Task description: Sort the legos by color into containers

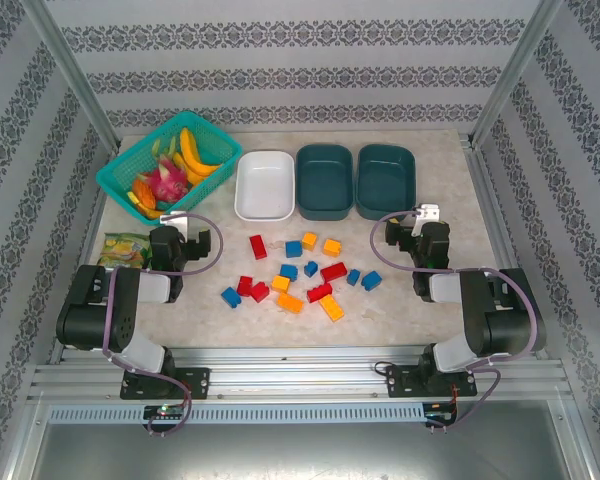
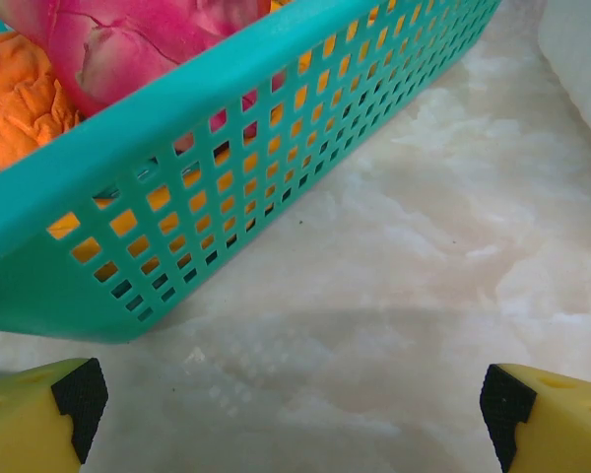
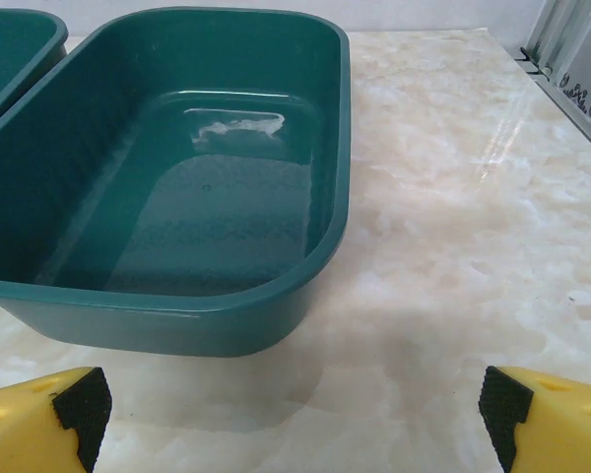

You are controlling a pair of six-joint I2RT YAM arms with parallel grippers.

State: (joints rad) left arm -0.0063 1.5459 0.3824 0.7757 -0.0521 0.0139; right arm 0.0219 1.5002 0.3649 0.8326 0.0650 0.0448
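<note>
The table (image 1: 450, 200) is a pale, glossy marbled slab. At its far left stands a bright teal lattice basket (image 1: 115, 165) of toy fruit. Beside it three containers sit in a row: a white tub (image 1: 265, 185), then two dark teal tubs (image 1: 324, 180) (image 1: 385, 178), all bare inside. The left gripper (image 1: 185, 235) rests near the basket and the right gripper (image 1: 420, 225) just short of the right-hand teal tub, each with fingers spread wide and nothing between them. The legos (image 1: 332, 271) lie scattered, colours mixed, mid-table between the arms, near the tubs, none sorted. Judged as light, rigid and smooth, each brick is best pinched across two flat side walls, not the studs. One may skid on the polished top. The top view gives the brick layout. The left wrist view adds the basket's pierced wall with pink fruit behind it, and the right wrist view adds the teal tub's shiny, clean floor.
</note>
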